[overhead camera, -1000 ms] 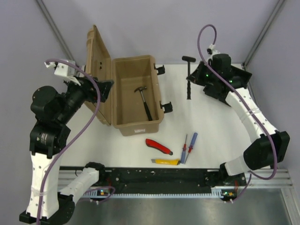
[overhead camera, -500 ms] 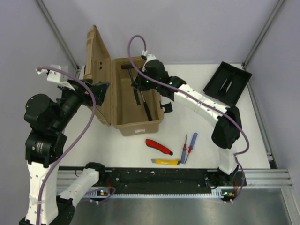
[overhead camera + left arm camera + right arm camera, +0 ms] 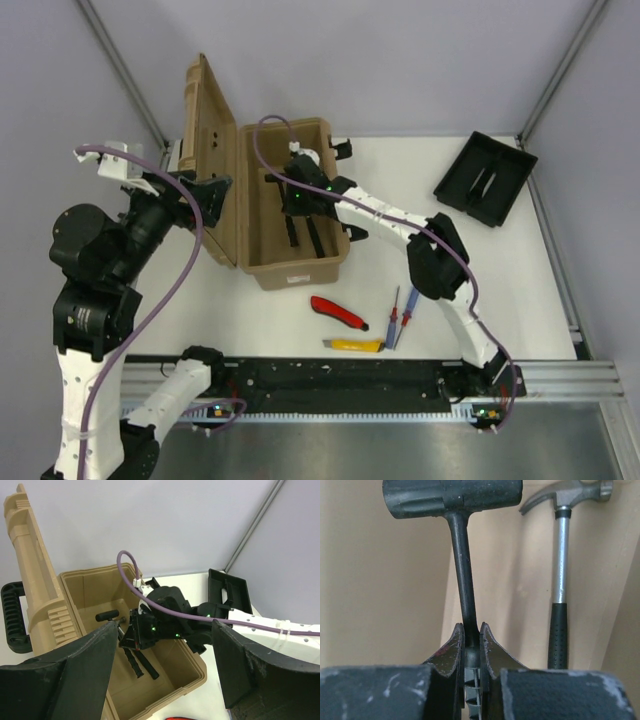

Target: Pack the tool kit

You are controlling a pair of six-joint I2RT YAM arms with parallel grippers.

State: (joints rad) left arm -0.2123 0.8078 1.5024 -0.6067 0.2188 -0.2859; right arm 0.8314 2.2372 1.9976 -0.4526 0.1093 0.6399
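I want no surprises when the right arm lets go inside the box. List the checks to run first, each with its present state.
1. Right hand shut on the mallet at its shaft: ok.
2. Mallet inside the toolbox: ok.
3. Mallet apart from the claw hammer lying beside it: ok, a gap shows between them.
4. Mallet resting on the box floor: cannot tell.
5. Lid standing open: ok. The left hand is open next to it; whether they touch, cannot tell.
6. All tools packed: not ok. The red knife, yellow knife, red screwdriver and blue screwdriver lie on the table.
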